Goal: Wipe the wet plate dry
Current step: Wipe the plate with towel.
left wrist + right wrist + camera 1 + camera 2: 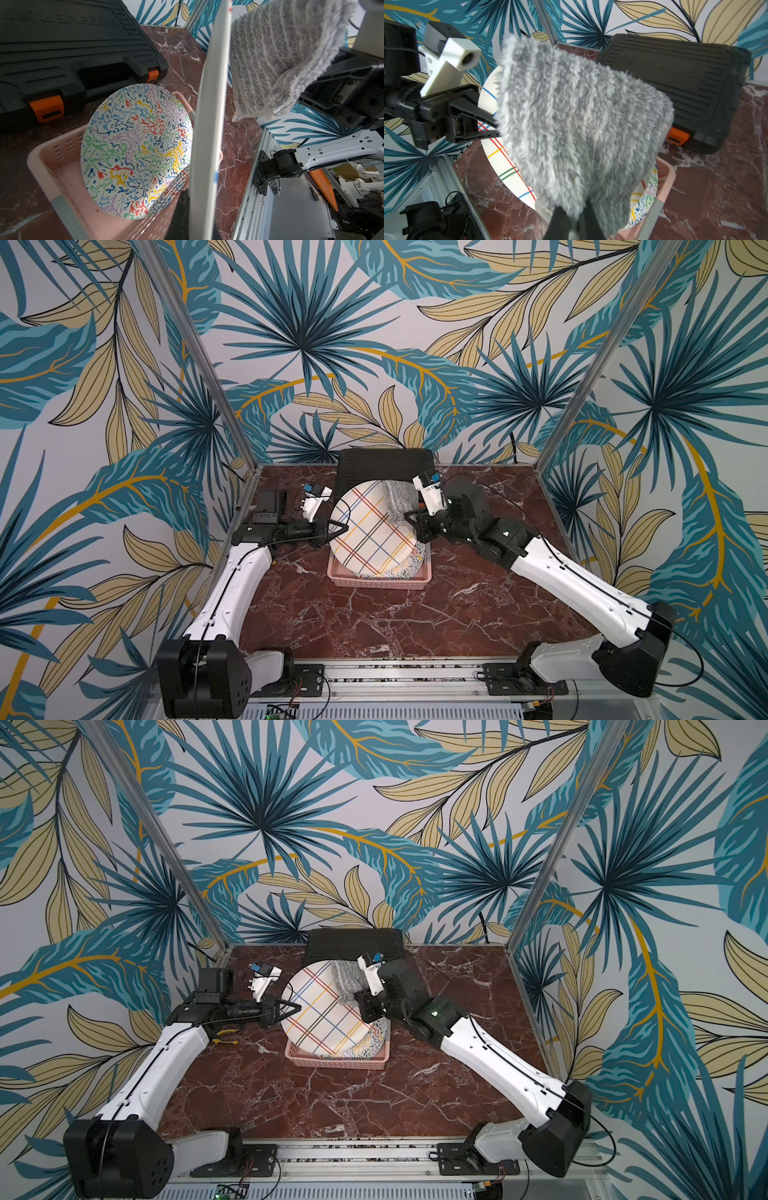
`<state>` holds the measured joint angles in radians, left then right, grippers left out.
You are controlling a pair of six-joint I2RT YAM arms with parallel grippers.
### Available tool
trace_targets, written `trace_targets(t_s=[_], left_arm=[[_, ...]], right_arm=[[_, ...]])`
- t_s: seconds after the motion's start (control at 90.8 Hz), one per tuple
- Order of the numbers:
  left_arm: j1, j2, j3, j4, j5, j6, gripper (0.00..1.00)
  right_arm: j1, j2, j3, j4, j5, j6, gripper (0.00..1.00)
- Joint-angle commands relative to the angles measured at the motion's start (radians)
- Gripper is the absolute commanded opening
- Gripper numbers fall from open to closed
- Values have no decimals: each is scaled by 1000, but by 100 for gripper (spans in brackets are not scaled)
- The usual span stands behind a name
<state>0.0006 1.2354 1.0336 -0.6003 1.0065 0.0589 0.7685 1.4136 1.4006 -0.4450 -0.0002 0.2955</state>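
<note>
Up and left of the pink basket (382, 583), the left gripper (344, 526) is clamped on the rim of the striped plate (370, 531). The plate hangs tilted above the basket, clear of the squiggle-patterned plate (415, 566) inside. Over the basket's far side the grey cloth (397, 499) sits at the striped face; actual contact I cannot confirm. Further right, the right gripper (410, 517) pinches the cloth. Press it flat and sweep toward the held rim, gently, so the plate doesn't twist in the clamp.
</note>
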Motion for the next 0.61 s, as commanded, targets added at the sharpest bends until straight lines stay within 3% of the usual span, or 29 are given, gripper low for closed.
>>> trace_targets(t_s=[0.0,0.242,0.341,0.496,0.595], left_arm=[[-5,-1,0,36,52,5,0],[-7,5,1,27,72,10,0],[-8,7,5,25,82,10,0],[-8,5,5,19,89,14,0],[-8,1,3,23,91,10,0]], right_arm=[[70,131,103,-20,95,-7,0],[117,337,272,15,160,86,0],[127,396,325,-25,249,120,0],[114,363,264,-33,403,169,0],[84,308,186,-25,428,184,0]])
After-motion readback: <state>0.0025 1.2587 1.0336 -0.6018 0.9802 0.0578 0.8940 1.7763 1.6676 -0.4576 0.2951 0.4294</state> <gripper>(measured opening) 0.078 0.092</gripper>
